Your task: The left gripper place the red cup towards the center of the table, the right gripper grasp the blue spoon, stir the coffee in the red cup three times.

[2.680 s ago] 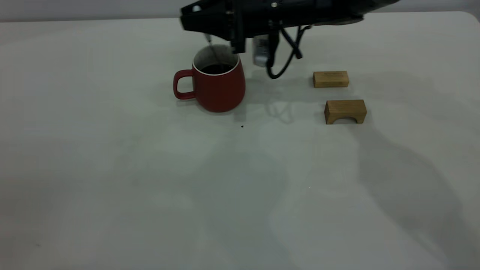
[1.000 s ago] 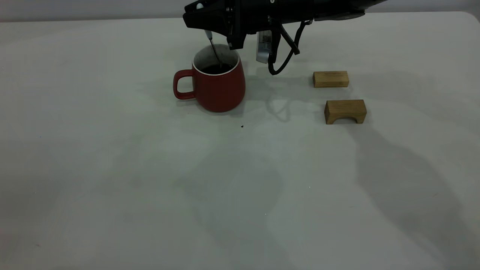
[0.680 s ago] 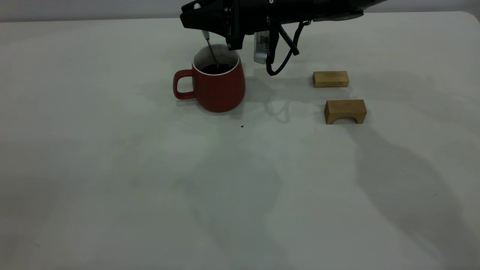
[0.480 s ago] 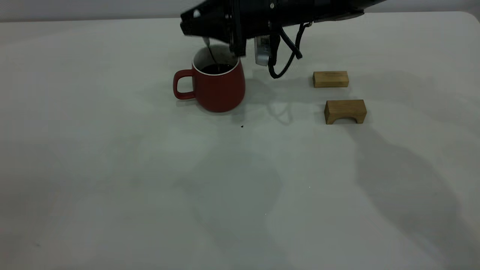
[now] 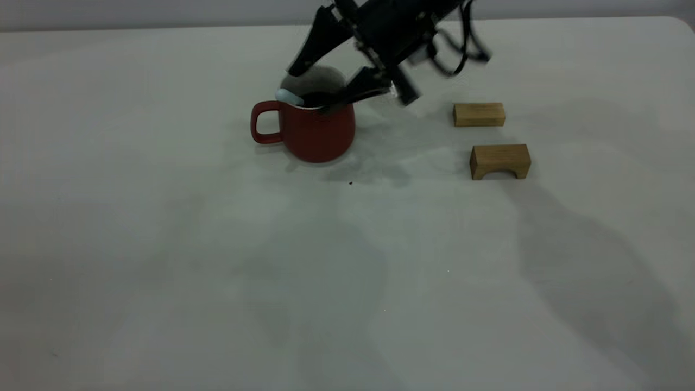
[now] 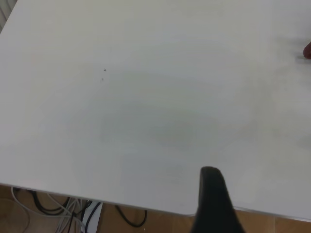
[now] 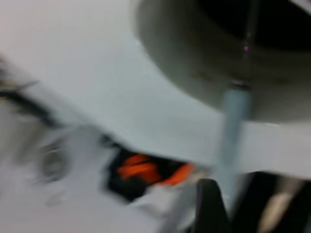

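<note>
The red cup (image 5: 312, 127) stands on the table (image 5: 217, 244) toward the back middle, its handle pointing left, with dark coffee (image 5: 310, 100) inside. The blue spoon (image 5: 289, 97) leans in the cup, its pale blue handle lying over the rim on the handle side. My right gripper (image 5: 307, 92) hangs over the cup, tilted, with its two fingers spread wide either side of the rim and nothing held. In the right wrist view the spoon (image 7: 235, 121) runs from the coffee (image 7: 272, 19) over the rim toward my right gripper (image 7: 238, 204). A dark part of my left gripper (image 6: 214, 199) shows over the table edge, far from the cup (image 6: 307, 50).
Two tan wooden blocks lie right of the cup: a plain one (image 5: 479, 114) and an arch-shaped one (image 5: 499, 161). A small dark speck (image 5: 350, 183) sits in front of the cup. Cables hang below the table edge (image 6: 58, 208).
The right gripper held the spoon upright in the coffee; now it has tilted and opened. The spoon was let go and rests on the cup rim.
</note>
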Available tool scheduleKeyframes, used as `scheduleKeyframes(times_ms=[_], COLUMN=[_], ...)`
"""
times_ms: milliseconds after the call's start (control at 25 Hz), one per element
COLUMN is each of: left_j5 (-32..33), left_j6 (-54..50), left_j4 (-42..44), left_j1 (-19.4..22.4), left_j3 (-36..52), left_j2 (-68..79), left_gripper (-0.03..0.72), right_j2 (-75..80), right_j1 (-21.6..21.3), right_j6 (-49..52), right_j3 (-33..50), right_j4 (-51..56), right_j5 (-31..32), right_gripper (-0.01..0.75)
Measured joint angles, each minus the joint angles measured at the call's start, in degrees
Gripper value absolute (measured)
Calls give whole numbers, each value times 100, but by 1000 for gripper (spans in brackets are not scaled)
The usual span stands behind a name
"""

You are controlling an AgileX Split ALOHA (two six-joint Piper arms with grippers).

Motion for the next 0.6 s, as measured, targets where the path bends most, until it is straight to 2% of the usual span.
scheduleKeyframes(times_ms=[200,440,600], left_j5=[0,0,0], left_j6=[0,-6,-6], left_j4=[0,0,0], left_j1=[0,0,0], left_j3=[0,0,0], left_j2=[0,0,0], left_gripper=[551,551,551], right_j2=[-750,-2152,-3086], right_j1=[5,5,5], right_j6=[-100,-1365,-1789], right_j3=[0,0,0], right_j4=[-1892,-4713,-5755], right_j5=[321,440,500], right_gripper=[579,580,580])
